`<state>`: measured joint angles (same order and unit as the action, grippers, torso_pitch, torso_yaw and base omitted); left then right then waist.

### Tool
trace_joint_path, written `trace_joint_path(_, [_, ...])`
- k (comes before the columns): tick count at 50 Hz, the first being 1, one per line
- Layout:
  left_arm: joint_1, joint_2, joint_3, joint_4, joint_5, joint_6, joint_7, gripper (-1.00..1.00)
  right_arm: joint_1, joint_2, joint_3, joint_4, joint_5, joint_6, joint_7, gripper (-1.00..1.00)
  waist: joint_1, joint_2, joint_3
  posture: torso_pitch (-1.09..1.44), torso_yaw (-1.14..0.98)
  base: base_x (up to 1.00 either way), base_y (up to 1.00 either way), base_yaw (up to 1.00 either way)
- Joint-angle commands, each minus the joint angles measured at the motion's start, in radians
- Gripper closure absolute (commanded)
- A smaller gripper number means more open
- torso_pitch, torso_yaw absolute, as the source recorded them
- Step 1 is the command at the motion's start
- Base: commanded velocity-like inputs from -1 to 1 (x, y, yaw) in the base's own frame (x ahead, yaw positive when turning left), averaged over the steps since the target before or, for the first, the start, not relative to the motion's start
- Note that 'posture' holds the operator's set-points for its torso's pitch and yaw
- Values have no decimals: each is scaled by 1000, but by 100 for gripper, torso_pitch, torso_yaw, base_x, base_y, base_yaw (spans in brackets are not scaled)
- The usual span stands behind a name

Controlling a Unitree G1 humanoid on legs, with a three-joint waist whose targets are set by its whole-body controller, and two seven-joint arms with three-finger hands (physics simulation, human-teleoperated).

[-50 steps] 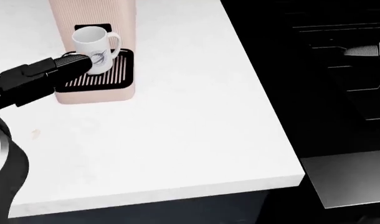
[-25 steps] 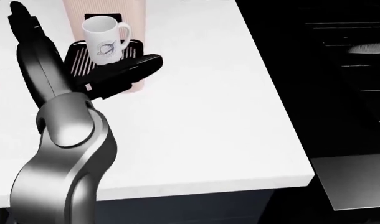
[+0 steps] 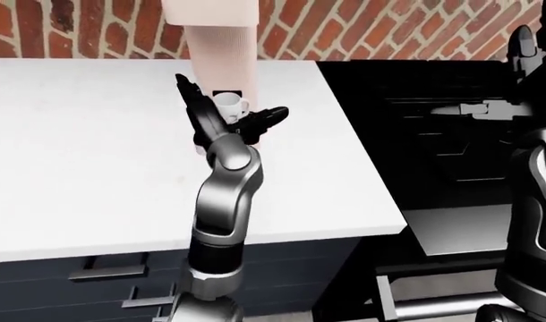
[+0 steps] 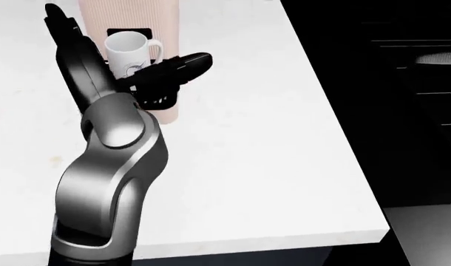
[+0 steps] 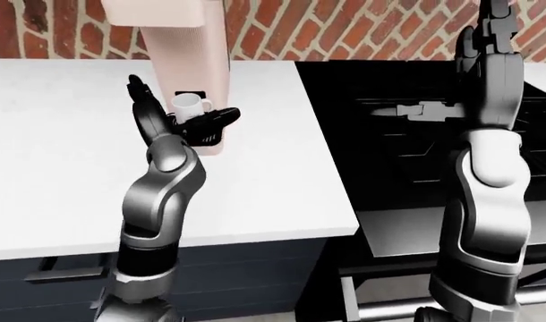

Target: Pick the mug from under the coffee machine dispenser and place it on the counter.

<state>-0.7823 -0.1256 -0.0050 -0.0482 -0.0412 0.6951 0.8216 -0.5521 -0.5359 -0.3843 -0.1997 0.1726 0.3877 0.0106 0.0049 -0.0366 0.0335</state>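
No readable text anywhere.

My three cameras all ride on the head and face the robot's own way, over its arms. The head view looks steeply down and sits nearest: the white counter (image 4: 240,144) fills most of it, with the left arm (image 4: 107,183) large at the left and the black stove (image 4: 403,83) at the right. The two eye views look out at a shallower angle from farther off, taking in the brick wall (image 3: 362,27) at the top and the dark drawers (image 5: 219,268) at the bottom. Both eye views share nearly one picture; the right-eye view shows more of the right arm (image 5: 483,168). All three share the coffee machine (image 4: 129,16).
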Motion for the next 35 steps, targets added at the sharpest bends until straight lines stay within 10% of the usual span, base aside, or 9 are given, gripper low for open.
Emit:
trace_joint_path(1, [-32,3,-7,-4,4,-53,-2,-100,-28,-19,-15,-32,0,-24,-5,-100,0,-6,-26,0,0,0,0,0])
trace_joint_path(35, [-128,58,30,411,8,-329,21,-100,-24,-20,-18,-39,11,-12,-8,-100,9,-20,-26,0,0,0,0,0])
